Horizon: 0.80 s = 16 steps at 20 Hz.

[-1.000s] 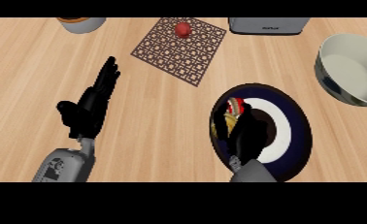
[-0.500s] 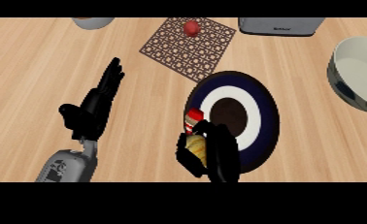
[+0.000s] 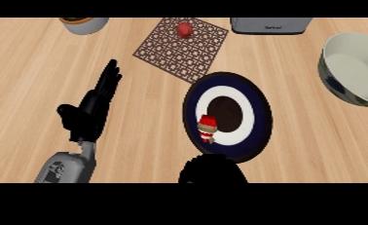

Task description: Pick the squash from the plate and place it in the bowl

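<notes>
**Squash off the plate, nothing yet in the bowl: 1 of 2 steps done**

Nearest, at 6 o'clock on the view's lower edge, the right hand (image 3: 212,169) shows only as a dark mass just short of the plate's near rim. Whether it is released or clenched cannot be seen. It appears to be holding the squash.

A different item, small, red on top and tan below, stands on the white ring of the plate (image 3: 265,117), at about 7 o'clock from the plate's dark centre. The pick seems made, and only the placing is left.

At 9 o'clock from the plate, well apart, the left hand (image 3: 93,107) rests on the wooden counter (image 3: 144,136) with its fingers straight and released, holding nothing.

Farther off, at 2 o'clock from the plate, the pale bowl (image 3: 345,68) sits at the view's right edge, partly cut off; what shows of its inside holds nothing. Only bare wood lies between plate and bowl, so the bowl's near wall is likely the 1 thing to clear.

At 11 o'clock lies a brown lattice mat (image 3: 173,56) with a red item (image 3: 185,29) on it, off the route. Farthest, a grey appliance (image 3: 271,25) sits at 1 o'clock and a small pot (image 3: 84,24) at the far left.
</notes>
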Available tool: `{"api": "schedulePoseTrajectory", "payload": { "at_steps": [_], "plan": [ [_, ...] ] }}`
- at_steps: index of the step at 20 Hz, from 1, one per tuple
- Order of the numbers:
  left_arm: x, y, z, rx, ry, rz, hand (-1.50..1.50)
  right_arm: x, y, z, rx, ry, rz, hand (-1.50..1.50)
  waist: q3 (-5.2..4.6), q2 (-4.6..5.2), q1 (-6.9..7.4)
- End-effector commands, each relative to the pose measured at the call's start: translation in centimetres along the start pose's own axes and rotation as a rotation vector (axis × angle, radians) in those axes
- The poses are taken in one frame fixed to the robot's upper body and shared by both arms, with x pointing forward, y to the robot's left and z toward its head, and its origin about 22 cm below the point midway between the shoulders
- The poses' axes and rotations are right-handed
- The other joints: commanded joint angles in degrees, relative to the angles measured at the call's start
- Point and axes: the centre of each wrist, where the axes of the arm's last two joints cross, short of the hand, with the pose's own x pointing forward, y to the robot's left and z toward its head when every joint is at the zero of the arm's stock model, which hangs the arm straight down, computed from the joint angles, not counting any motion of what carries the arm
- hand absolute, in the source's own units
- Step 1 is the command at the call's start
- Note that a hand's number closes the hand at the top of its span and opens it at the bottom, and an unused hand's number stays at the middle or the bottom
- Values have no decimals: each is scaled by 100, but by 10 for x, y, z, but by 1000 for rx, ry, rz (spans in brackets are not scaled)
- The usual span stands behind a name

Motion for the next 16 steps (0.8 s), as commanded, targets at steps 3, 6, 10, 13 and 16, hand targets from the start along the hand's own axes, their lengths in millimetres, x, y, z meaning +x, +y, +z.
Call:
{"api": "schedulePoseTrajectory", "payload": {
  "at_steps": [3, 6, 10, 13, 16],
  "plan": [
    [-9, 15, 9, 51, 24, -5, 0, 16, -82, 30, 11, -208, 7, 150, -22, -2, -279],
    [-6, 16, 4, 73, 6, -7, 0, 24, -122, 36, 13, -223, 34, 150, -25, 60, -367],
    [-10, 12, 9, 55, 12, 3, 0, 31, -168, 37, -13, -192, 64, 150, -30, 84, -320],
    [-10, 16, 10, 68, 0, -12, 0, 29, -195, 36, -64, -173, 42, 150, -26, 79, -329],
    [1, 14, 5, 47, -18, -13, 0, 12, -232, 22, -130, -120, 60, 150, -27, 91, -243]
  ]
}}
